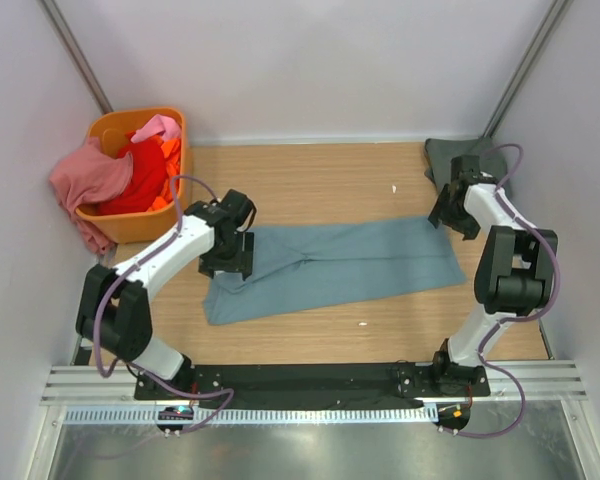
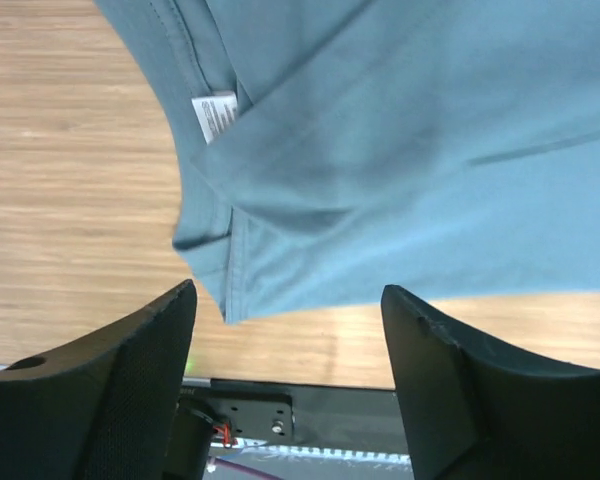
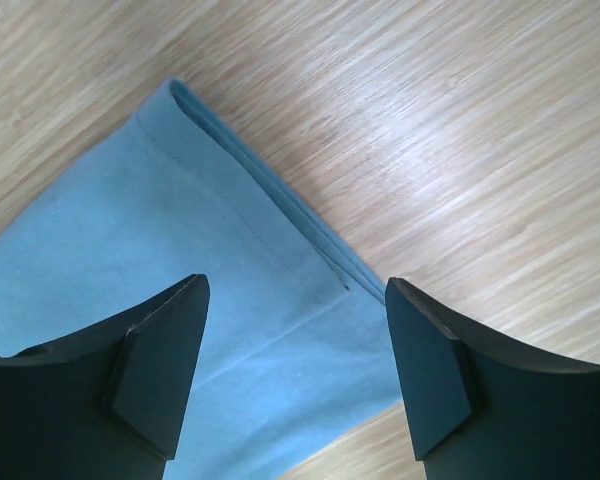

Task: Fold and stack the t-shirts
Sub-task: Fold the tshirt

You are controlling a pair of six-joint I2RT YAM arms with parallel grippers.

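Blue-teal t-shirt (image 1: 350, 265) lies left-right, collar end left

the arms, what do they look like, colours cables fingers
Both the left arm and right arm have white links, black joints and purplish cables looping alongside. The fingers are black, wedge-shaped, with a fine textured surface.

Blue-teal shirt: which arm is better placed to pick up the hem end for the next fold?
Right, probably. The right tool, open, hangs directly over the hem end of the blue-teal shirt. The left tool, also open, is over the collar end, by the label.
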